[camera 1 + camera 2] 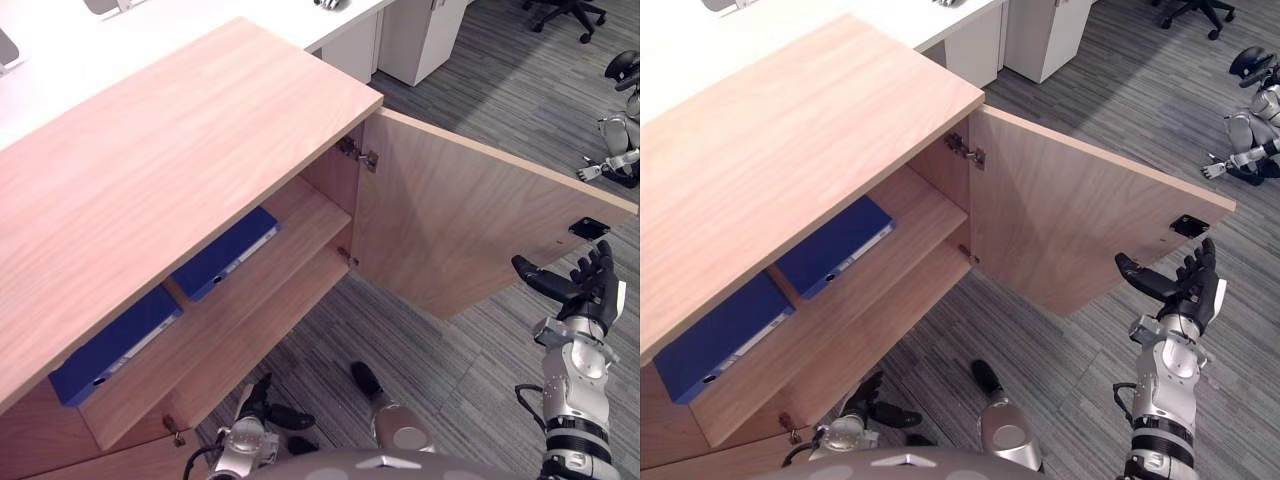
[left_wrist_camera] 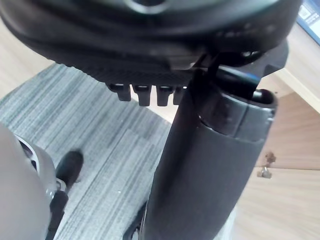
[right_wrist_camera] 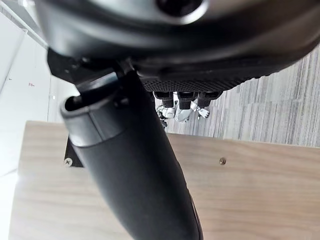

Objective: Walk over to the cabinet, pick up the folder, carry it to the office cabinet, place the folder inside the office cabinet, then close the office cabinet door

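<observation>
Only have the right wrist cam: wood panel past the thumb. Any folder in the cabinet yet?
Observer: Yes, two blue ones lie flat on the upper shelf: left folder, right folder.
Operator: Door state?
Observer: That panel is the door, swung wide open; your right hand is open beside its free edge.

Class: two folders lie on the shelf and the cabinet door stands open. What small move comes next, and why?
Probably curl the right hand round the free edge of the door and swing it shut: both blue folders already lie inside the cabinet, and the open hand hangs beside that edge.
</observation>
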Robot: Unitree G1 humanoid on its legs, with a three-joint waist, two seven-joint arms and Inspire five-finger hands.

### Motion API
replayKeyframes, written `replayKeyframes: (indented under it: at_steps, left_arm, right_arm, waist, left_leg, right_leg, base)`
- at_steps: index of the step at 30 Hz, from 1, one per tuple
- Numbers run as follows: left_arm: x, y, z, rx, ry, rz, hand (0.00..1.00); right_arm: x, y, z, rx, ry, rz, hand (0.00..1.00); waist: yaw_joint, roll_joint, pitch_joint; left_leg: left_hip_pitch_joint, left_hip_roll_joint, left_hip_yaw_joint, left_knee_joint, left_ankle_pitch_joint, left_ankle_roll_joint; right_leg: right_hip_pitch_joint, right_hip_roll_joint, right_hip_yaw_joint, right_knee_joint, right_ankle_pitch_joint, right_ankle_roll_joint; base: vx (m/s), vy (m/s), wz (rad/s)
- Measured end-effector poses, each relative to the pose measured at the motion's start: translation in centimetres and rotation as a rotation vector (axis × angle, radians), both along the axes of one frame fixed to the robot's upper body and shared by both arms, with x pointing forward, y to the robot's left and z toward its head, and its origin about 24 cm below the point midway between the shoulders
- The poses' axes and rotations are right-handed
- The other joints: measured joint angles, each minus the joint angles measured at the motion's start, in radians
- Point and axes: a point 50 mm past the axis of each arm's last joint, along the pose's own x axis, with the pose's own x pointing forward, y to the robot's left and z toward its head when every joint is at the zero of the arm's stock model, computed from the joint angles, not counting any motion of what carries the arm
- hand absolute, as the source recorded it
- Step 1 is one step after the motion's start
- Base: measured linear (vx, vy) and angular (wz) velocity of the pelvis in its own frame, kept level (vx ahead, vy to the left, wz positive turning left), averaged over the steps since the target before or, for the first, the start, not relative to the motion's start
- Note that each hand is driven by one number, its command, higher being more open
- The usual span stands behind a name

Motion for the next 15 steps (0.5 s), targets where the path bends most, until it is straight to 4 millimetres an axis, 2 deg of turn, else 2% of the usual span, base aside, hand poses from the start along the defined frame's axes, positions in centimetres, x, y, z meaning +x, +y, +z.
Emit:
replayKeyframes:
  at_steps: [3,15]
  left_arm:
    - [0.1,0.3,0.1,0.021,-0.001,-0.025,1.0]
    - [1.0,0.3,0.4,0.027,-0.03,-0.046,1.0]
  right_arm:
    - [0.9,0.5,0.0,-0.028,0.024,0.044,1.0]
    - [1.4,1.1,0.1,-0.065,0.048,0.101,1.0]
  waist:
    - [0.001,-0.002,0.001]
    - [-0.002,-0.013,0.008]
  left_leg:
    - [0.0,0.003,-0.016,-0.001,-0.003,0.001]
    - [0.0,0.002,-0.02,0.004,-0.004,0.003]
  right_leg:
    - [0.003,0.003,-0.002,-0.004,0.002,-0.001]
    - [0.0,0.003,-0.001,-0.008,0.003,-0.001]
  base:
    - [0.07,-0.004,0.0]
    - [0.02,0.002,-0.02]
